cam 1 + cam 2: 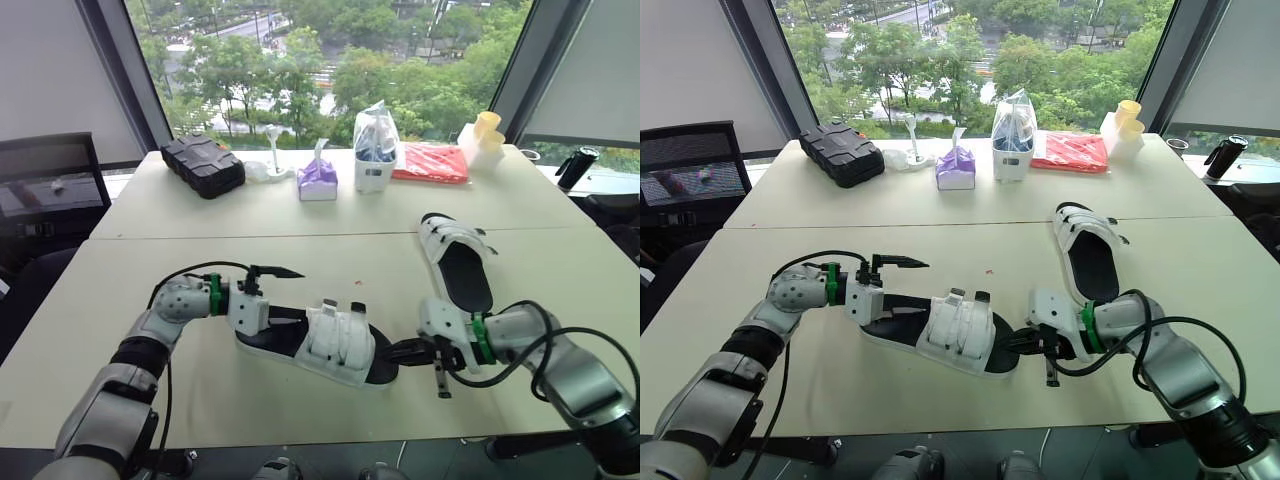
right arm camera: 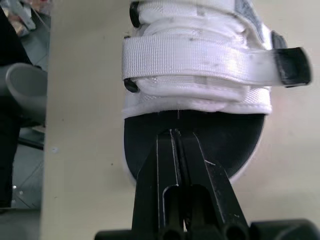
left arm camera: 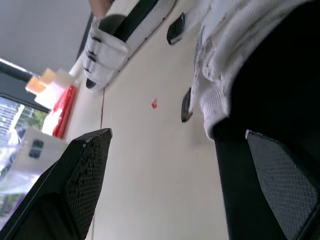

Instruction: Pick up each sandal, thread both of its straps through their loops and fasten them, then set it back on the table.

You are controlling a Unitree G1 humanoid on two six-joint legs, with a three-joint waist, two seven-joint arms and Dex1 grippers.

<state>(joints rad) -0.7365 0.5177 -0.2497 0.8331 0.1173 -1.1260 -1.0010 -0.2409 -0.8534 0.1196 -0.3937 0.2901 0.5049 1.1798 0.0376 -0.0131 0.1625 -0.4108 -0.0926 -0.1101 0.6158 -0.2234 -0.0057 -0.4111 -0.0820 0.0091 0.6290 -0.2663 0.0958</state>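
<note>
The near sandal (image 1: pixel 335 345) is found sole-down on the table (image 1: pixel 250 410), between the two grippers. Both its straps are folded across the white upper. The front strap (image 2: pixel 195 62) is laid flat, its black tab (image 2: pixel 292 67) jutting past the side. Whether either strap is passed through its loop cannot be told. Judged: fastening here looks done or nearly so, and the sandal is already set down, so only a check of the tabs may be left.

The far sandal (image 1: pixel 455 255) is noted beyond the right gripper, apart from the near one, also sole-down. Its straps are gathered at the far end, and fastened or loose cannot be told. It is therefore counted as possibly yet to be worked.

Axes: the near sandal's long axis is run from one gripper to the other, heel at the left gripper (image 3: pixel 178 133), toe at the right gripper (image 2: pixel 173 134), with the toe end swung slightly toward the robot. The far sandal's axis is run away from the right gripper, strapped end farthest, heel nearest.

Left gripper: fingers spread wide, nothing clamped. The black sole's heel end is seen just beside one finger.

Right gripper: fingers pressed together, tips at the toe edge over the black footbed. Nothing is seen pinched between them.

Well beyond both grippers, a case (image 1: pixel 203 165), a tissue pack (image 1: pixel 318 180), a bag (image 1: pixel 375 150) and a red packet (image 1: pixel 430 162) are lined up.
</note>
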